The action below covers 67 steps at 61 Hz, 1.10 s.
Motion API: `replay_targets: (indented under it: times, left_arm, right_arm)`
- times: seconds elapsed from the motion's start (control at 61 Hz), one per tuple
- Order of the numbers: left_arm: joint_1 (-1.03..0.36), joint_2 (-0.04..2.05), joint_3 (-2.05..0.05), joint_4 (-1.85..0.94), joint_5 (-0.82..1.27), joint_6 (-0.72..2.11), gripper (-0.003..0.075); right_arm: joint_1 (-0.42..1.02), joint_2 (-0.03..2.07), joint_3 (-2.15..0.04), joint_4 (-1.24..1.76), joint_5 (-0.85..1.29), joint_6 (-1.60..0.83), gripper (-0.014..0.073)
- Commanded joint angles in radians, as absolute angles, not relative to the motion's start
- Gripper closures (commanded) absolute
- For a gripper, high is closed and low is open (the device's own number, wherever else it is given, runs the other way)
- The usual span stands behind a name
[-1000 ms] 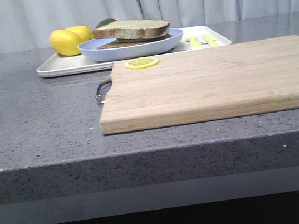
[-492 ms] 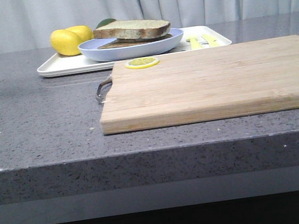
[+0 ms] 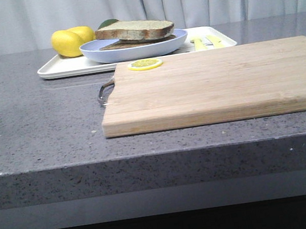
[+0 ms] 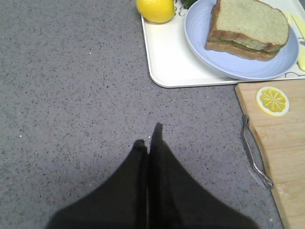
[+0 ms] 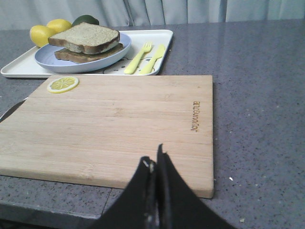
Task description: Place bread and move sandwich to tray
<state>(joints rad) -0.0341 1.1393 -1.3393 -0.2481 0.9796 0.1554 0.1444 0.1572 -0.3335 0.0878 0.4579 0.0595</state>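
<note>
The bread (image 3: 134,29) is a thick plain slice that lies on top of the sandwich (image 3: 137,40) on a round pale blue plate (image 3: 134,48). The plate stands on the white tray (image 3: 62,66) at the back of the counter. The bread (image 4: 250,21), plate (image 4: 200,40) and tray (image 4: 167,57) also show in the left wrist view, and bread (image 5: 86,36), plate (image 5: 57,62) and tray (image 5: 19,69) in the right wrist view. The egg is hidden. My left gripper (image 4: 148,138) is shut and empty over the grey counter. My right gripper (image 5: 153,161) is shut and empty over the near edge of the cutting board. Neither gripper shows in the front view.
A wooden cutting board (image 3: 217,82) with a metal handle (image 3: 105,91) lies in front of the tray, with a lemon slice (image 3: 145,64) on its far left corner. Two lemons (image 3: 70,40) and a green fruit (image 5: 86,20) sit on the tray, with a yellow fork (image 5: 138,56) and knife (image 5: 153,58).
</note>
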Motion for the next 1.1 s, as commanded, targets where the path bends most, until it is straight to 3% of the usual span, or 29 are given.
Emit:
replay_targets:
  times: [0.0,0.541,0.836,1.082]
  left_arm:
    - [-0.031,1.021,-1.267,-0.283,0.871,0.155,0.0741]
    - [-0.031,0.387,-0.703,-0.336,0.735,0.155,0.0741]
    - [-0.031,0.118,-0.619,-0.345,0.673,0.155,0.0741]
    - [-0.031,0.088,-0.617,-0.368,0.673,0.155,0.0741]
  right_arm:
    - [0.142,0.169,-0.361,0.092,0.376,0.057,0.0652]
    - [0.142,0.169,-0.361,0.092,0.376,0.057,0.0652]
    - [0.142,0.169,-0.361,0.092,0.376,0.057,0.0652]
    - [0.142,0.169,-0.361,0.092,0.376,0.057,0.0652]
